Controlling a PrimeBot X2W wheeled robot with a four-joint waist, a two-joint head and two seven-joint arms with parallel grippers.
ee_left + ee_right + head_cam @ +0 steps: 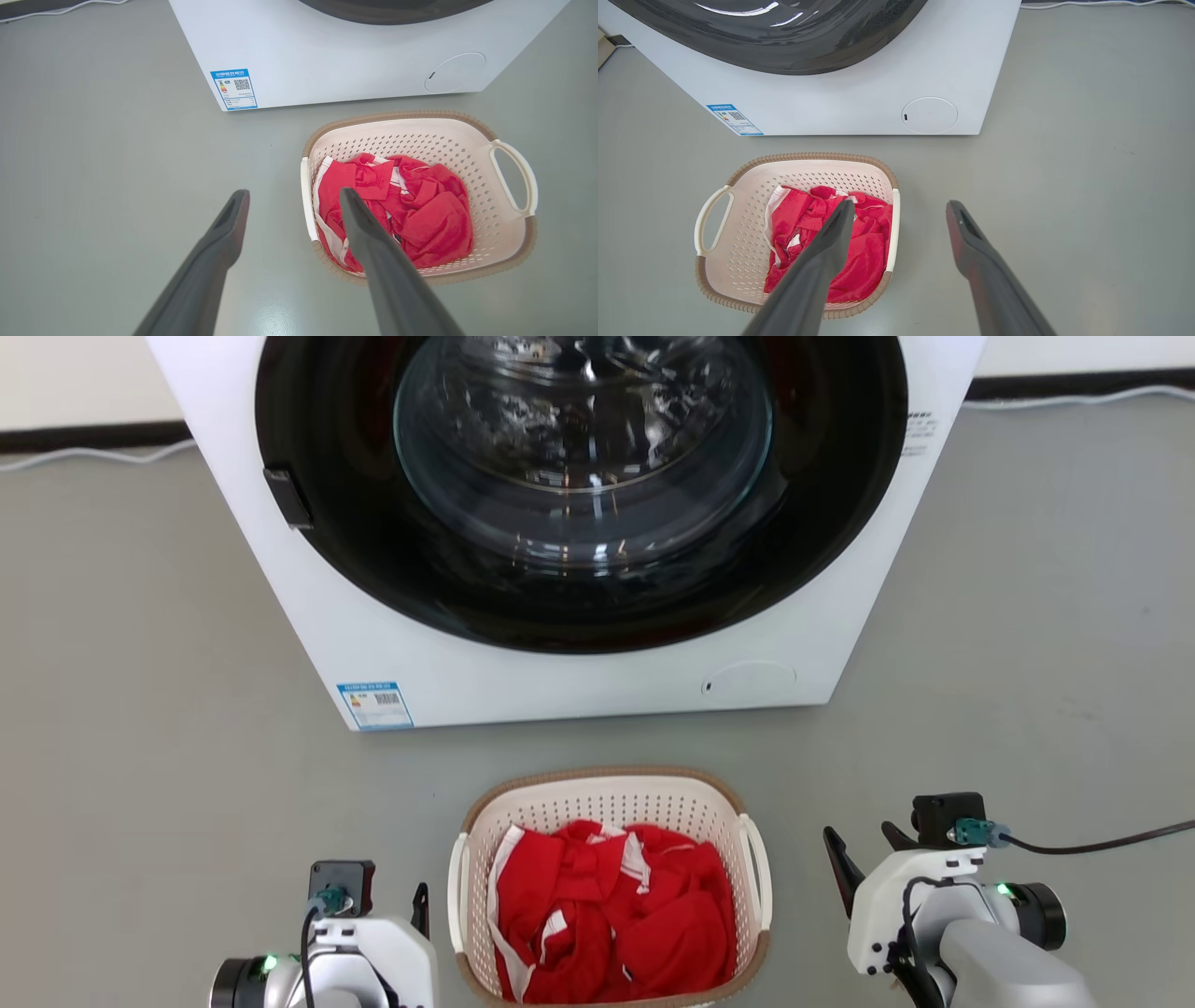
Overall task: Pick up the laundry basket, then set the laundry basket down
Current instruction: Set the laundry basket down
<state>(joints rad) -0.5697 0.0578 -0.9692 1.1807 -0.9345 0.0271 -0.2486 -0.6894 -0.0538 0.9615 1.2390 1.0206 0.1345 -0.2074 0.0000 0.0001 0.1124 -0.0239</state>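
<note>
The laundry basket point(611, 782), cream and perforated with a brown rim, stands on the grey floor just in front of me. It holds a crumpled red garment with white trim point(616, 905). My left gripper point(417, 903) hovers open beside the basket's left white handle point(304, 196), which shows between its two fingers, with no contact visible. My right gripper point(864, 847) is open on the other side. In the right wrist view the gap between its fingers lies over the right handle point(895, 224). Neither gripper point(294, 196) point(900, 209) holds anything.
A white washing machine point(579, 681) with a closed dark round door stands right behind the basket. A white cable point(93, 455) runs along the far wall, and a black cable point(1102, 845) trails from my right wrist. Grey floor point(140, 709) spreads to both sides.
</note>
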